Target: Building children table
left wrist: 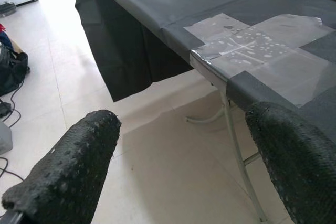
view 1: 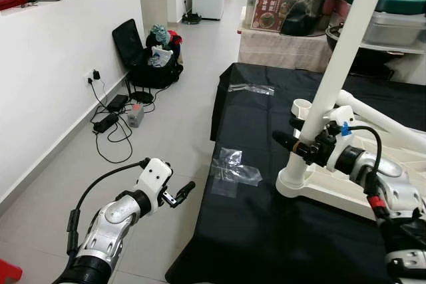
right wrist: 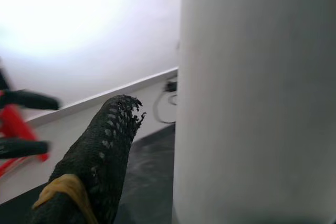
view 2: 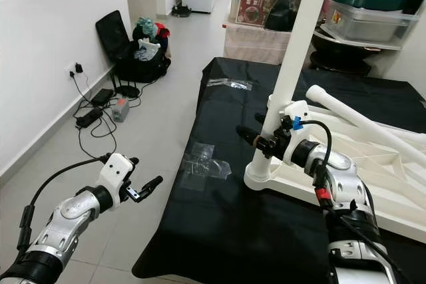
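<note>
My right pincer point(view 1: 297, 145) grasps the tall white plastic tube leg point(view 1: 337, 64), upright in the white tabletop's point(view 1: 399, 157) corner socket on the black-clothed counter point(view 1: 266, 231). My left pincer point(view 1: 178, 195) hangs released over the floor.

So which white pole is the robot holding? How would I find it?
Look at the table with the black cloth. On its right side lies the white upside-down children table top. The pole stands straight up from that top's near corner, with the right hand gripping it low down; the other white leg behind it lies slanted instead of upright.
</note>
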You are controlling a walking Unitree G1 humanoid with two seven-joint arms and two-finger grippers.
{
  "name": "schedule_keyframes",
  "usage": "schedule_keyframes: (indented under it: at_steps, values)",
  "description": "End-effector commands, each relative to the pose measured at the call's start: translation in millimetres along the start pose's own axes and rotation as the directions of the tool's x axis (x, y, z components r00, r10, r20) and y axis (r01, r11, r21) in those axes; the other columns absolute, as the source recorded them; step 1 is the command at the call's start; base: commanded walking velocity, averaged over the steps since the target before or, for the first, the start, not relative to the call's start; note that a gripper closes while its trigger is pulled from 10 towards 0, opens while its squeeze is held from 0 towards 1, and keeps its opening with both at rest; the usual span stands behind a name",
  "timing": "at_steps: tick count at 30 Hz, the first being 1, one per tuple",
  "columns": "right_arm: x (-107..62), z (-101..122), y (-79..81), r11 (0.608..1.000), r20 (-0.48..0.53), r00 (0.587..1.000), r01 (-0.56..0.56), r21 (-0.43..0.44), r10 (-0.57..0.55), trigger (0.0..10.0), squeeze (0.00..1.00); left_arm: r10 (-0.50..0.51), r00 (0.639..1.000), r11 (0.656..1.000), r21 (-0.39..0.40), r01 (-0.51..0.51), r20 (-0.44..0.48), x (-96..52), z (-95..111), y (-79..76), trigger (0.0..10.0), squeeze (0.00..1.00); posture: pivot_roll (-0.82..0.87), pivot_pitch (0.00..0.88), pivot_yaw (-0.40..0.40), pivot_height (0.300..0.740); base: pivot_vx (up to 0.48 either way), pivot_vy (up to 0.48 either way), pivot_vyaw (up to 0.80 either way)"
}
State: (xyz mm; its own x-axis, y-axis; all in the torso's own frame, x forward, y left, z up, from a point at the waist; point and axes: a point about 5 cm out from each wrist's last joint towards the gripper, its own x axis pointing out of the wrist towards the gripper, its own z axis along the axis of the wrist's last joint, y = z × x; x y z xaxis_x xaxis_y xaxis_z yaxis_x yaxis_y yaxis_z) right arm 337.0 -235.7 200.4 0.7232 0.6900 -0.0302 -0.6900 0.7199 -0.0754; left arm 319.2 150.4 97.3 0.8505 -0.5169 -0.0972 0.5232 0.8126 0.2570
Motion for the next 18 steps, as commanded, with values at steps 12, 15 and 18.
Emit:
schedule_keyframes:
  at_steps: [12,15,18]
  values:
    - [27.1,12,25.4,0.963,0.033,0.965,-0.256,-0.082,0.260,10.0,0.00,-0.003,1.000,1.000,0.004,0.003,0.003,-2.5,0,-1.8,10.0,0.00,0.10,0.000,-0.093,0.740,0.000,0.000,0.00]
    - [27.4,12,26.7,0.959,0.030,0.961,-0.270,-0.085,0.274,10.0,0.00,-0.003,1.000,1.000,0.003,0.003,0.002,-2.9,-1,-1.9,10.0,0.00,0.10,0.000,-0.093,0.740,0.000,0.000,0.00]
    - [29.5,10,29.9,0.952,0.025,0.955,-0.292,-0.087,0.295,10.0,0.00,-0.002,1.000,1.000,0.001,0.002,0.001,-2.6,-1,-2.9,10.0,0.00,0.10,0.000,-0.096,0.740,0.000,0.000,0.00]
